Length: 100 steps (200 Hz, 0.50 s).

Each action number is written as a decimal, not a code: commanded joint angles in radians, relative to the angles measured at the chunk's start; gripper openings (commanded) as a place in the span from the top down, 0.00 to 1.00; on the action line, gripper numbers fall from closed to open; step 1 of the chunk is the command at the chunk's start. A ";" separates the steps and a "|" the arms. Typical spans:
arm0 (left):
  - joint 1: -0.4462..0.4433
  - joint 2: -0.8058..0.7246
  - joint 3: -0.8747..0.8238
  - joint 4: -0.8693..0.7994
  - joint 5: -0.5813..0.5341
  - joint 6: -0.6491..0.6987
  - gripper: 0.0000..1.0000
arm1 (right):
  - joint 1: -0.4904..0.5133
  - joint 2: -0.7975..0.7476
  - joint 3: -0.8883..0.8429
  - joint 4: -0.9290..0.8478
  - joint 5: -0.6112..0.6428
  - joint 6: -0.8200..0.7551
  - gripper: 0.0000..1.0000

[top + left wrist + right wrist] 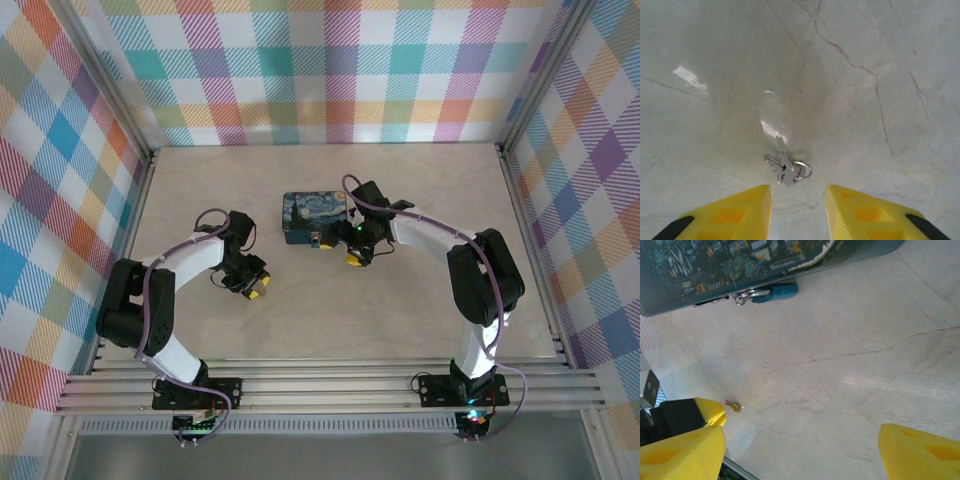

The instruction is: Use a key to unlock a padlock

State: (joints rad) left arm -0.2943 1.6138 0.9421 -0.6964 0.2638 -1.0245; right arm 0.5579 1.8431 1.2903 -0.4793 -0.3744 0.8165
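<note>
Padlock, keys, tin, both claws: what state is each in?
Tin: lid shut.
Padlock: shackle through the tin's hasp, no key in it.
Keys: lying loose on the table, ungripped.
Left claw: open, empty, over the keys.
Right claw: wide open, empty.

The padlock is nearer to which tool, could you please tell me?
Right. The right tool hovers just beside the padlock at the tin's near side; the left tool is farther off, above the keys.

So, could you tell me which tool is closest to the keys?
The left tool, its yellow fingers just short of the silver keys; the right tool faces the padlock by the tin.
</note>
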 commanded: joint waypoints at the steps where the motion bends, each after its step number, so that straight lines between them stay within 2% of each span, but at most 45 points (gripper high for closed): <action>1: -0.014 0.032 -0.009 0.029 0.015 -0.021 0.64 | 0.008 0.016 0.026 -0.029 0.012 -0.031 0.20; 61: -0.014 0.103 -0.031 0.038 0.009 0.015 0.63 | 0.008 0.025 0.030 -0.034 0.006 -0.036 0.20; 77: -0.014 0.108 -0.031 0.028 0.008 0.034 0.69 | 0.008 0.025 0.030 -0.037 0.008 -0.037 0.19; 100: -0.014 0.110 -0.012 0.004 -0.003 0.081 0.83 | 0.008 0.029 0.032 -0.036 0.006 -0.036 0.19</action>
State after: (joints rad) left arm -0.2939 1.6806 0.9401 -0.6857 0.2623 -0.9958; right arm 0.5579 1.8565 1.2961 -0.4950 -0.3679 0.7963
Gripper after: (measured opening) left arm 0.217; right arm 0.805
